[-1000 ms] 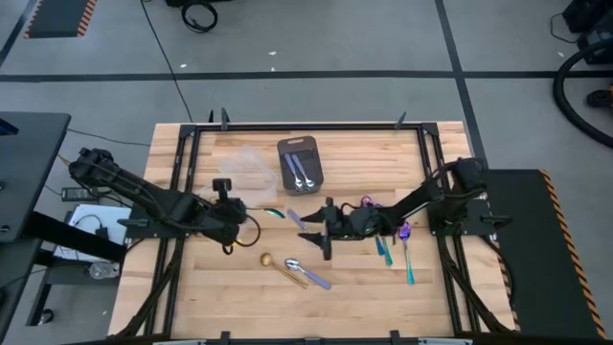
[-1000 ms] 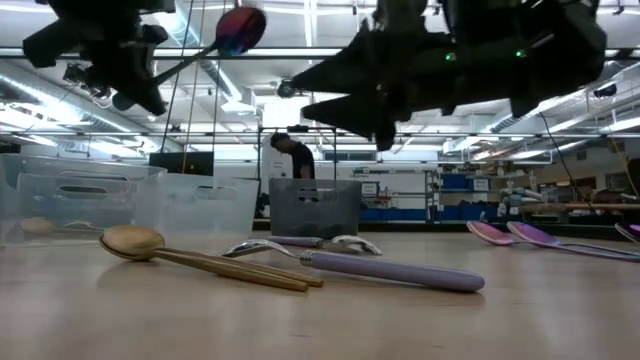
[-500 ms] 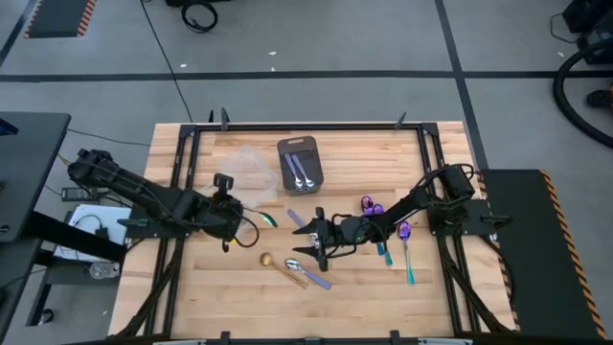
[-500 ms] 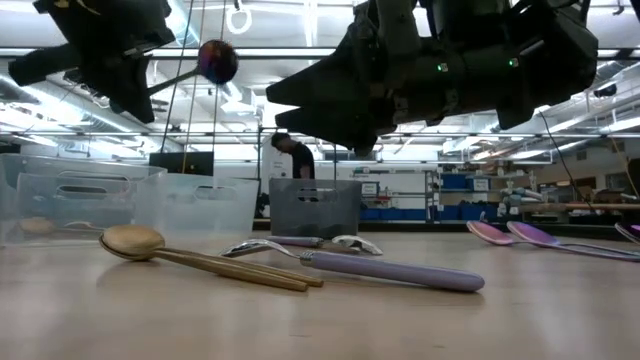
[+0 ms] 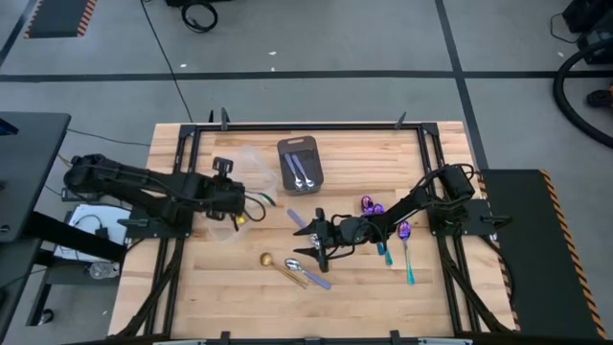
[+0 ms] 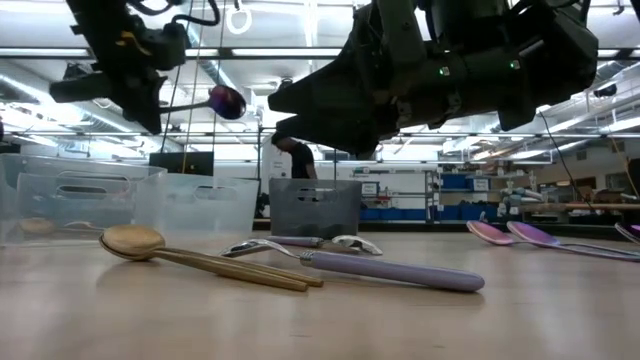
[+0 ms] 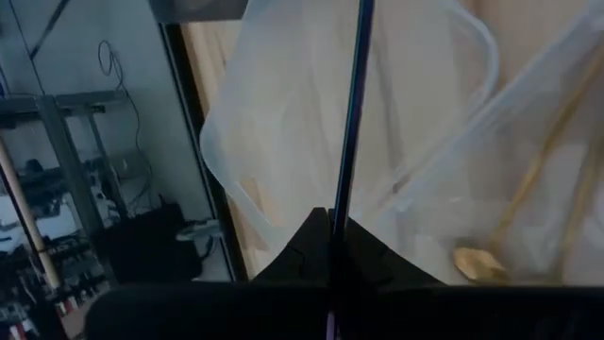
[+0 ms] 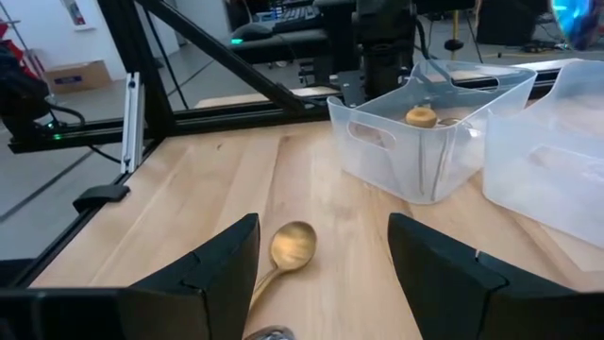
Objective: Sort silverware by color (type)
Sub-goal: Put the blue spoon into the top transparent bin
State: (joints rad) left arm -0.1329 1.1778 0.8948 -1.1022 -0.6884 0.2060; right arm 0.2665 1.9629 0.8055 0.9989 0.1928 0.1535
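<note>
My left gripper (image 5: 238,199) hangs over the clear tubs (image 5: 244,171) and is shut on an iridescent spoon. That spoon's purple bowl (image 6: 227,101) shows high in the low view. My right gripper (image 5: 316,245) is open and hovers low over the table's middle. Its fingers point toward a gold spoon (image 8: 291,246) without touching it. Next to the gold spoon (image 5: 268,259) lies a silver spoon with a lavender handle (image 5: 312,275). Purple-bowled spoons with teal handles (image 5: 383,249) lie flat to the right. My left gripper pinches the spoon's thin dark handle (image 7: 338,203) between its two fingertips (image 7: 373,253), near the handle's free end. The handle runs out at an angle across the fingers. The spoon is lifted clear and about level, its bowl end over the tubs.
A dark grey tray (image 5: 301,165) holding silver spoons sits at the far middle. One clear tub (image 8: 425,142) has a gold spoon inside. A loose lavender handle (image 5: 295,218) lies near the right gripper. A person stands in the room beyond the table (image 6: 295,155).
My left gripper has carried the iridescent spoon toward the table's far left, from beside the tubs to over them. The spoon has tipped from slanting upward to about level. My right gripper moved left toward the gold spoon, still open, then held still.
</note>
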